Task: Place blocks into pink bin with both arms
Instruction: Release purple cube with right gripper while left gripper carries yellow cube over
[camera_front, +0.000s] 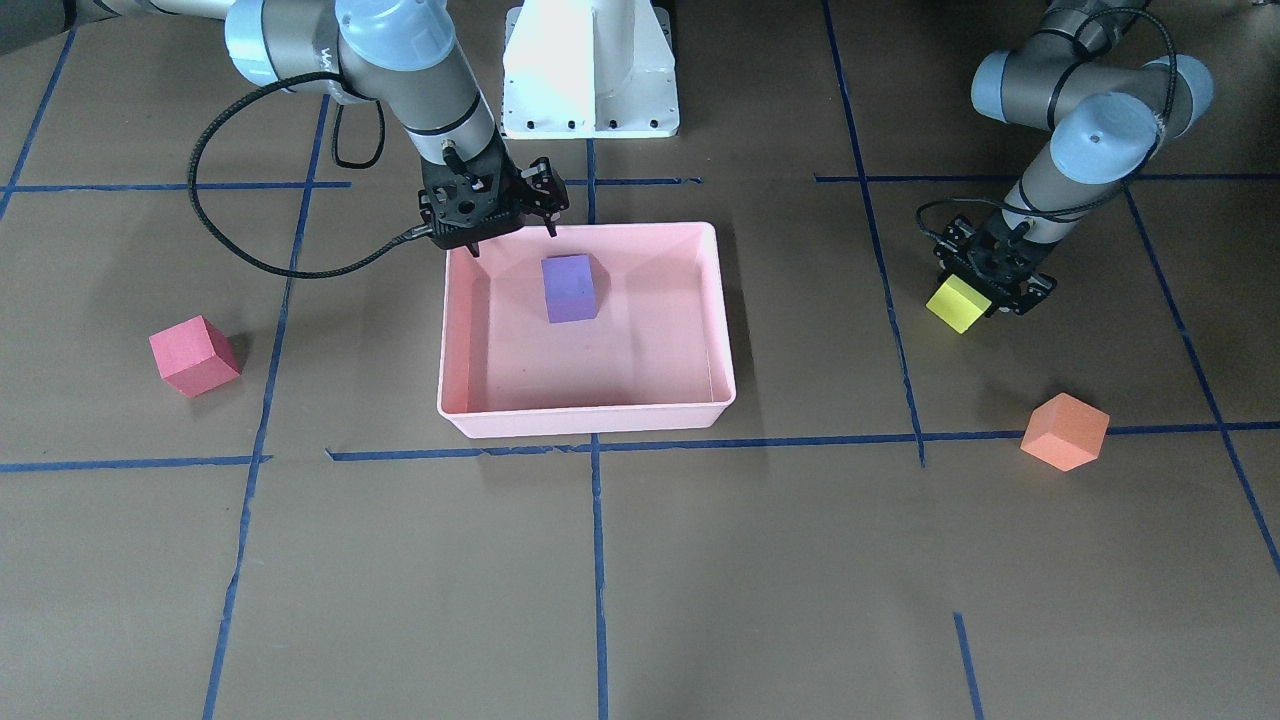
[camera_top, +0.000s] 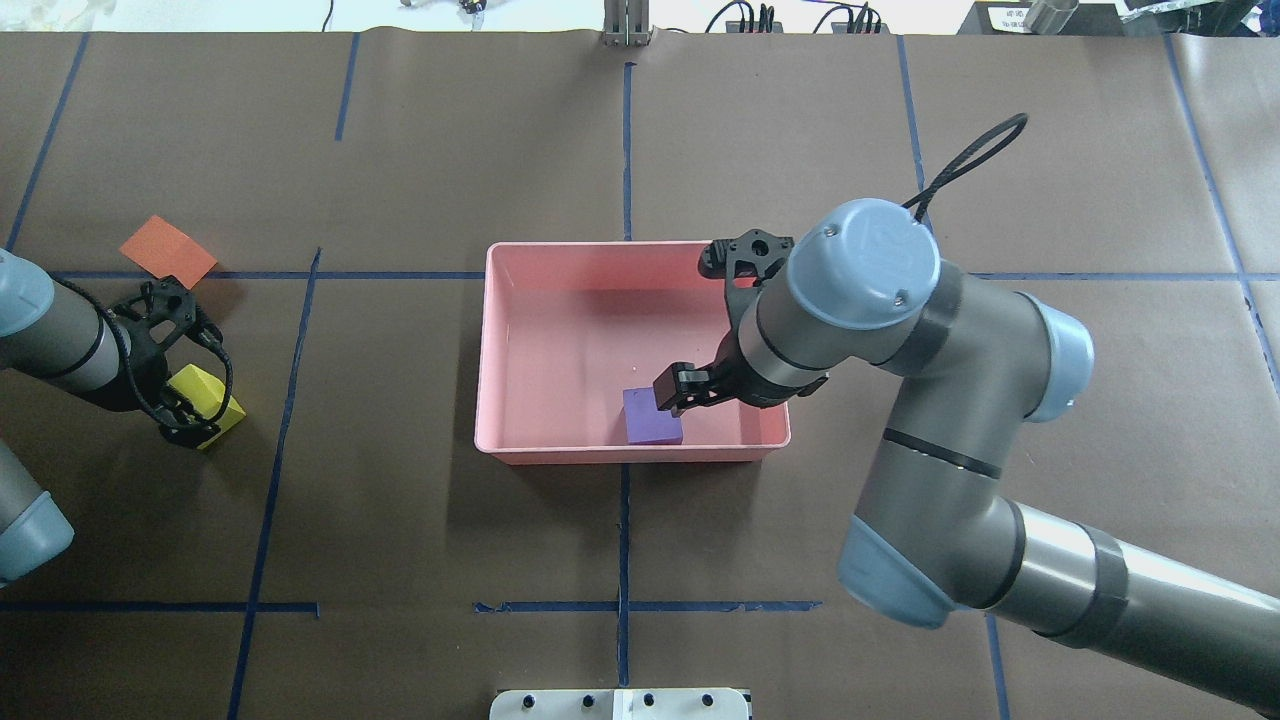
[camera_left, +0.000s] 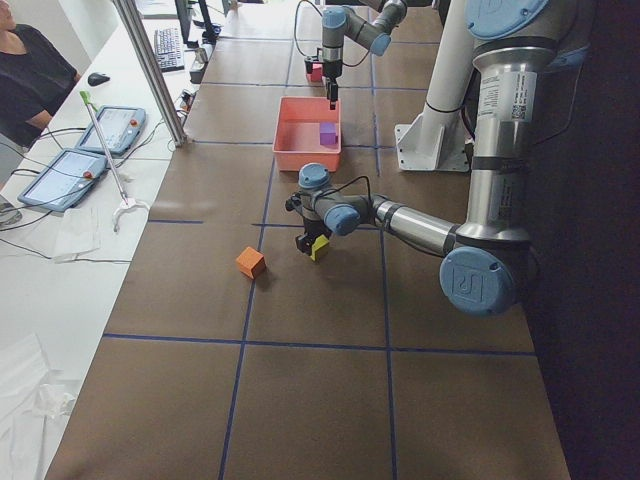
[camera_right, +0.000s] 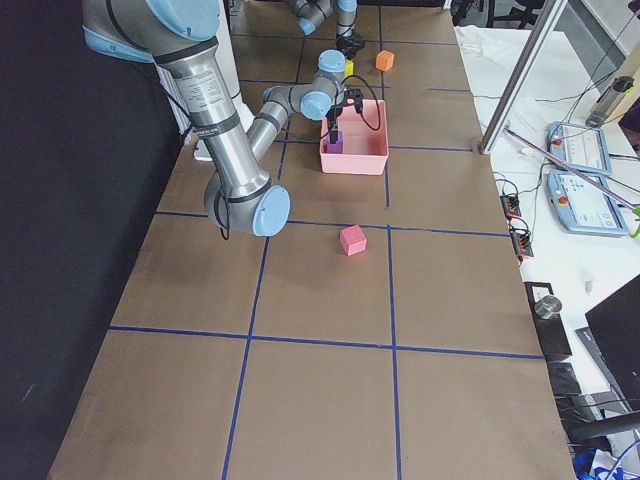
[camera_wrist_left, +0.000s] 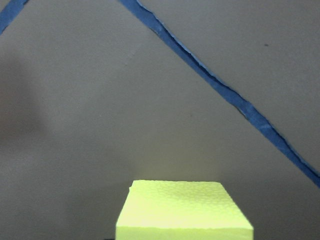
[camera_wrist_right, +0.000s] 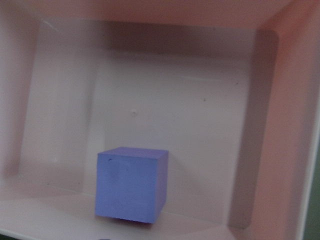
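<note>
The pink bin (camera_front: 590, 415) stands mid-table; it also shows in the overhead view (camera_top: 630, 455). The purple block (camera_front: 570, 288) lies inside it, near the robot-side wall (camera_top: 650, 418) (camera_wrist_right: 131, 184). My right gripper (camera_front: 512, 238) hangs open and empty above that end of the bin, beside the purple block (camera_top: 708, 325). My left gripper (camera_front: 985, 285) is closing on the yellow block (camera_front: 958, 303), close over the table (camera_top: 207, 403) (camera_wrist_left: 184, 210). The red block (camera_front: 194, 355) and the orange block (camera_front: 1065, 431) lie loose on the table.
The white pedestal (camera_front: 590, 70) stands behind the bin. Blue tape lines (camera_front: 598, 560) cross the brown table cover. In the left side view a desk with tablets (camera_left: 60, 175) and a person (camera_left: 30, 70) lie to the left of the table.
</note>
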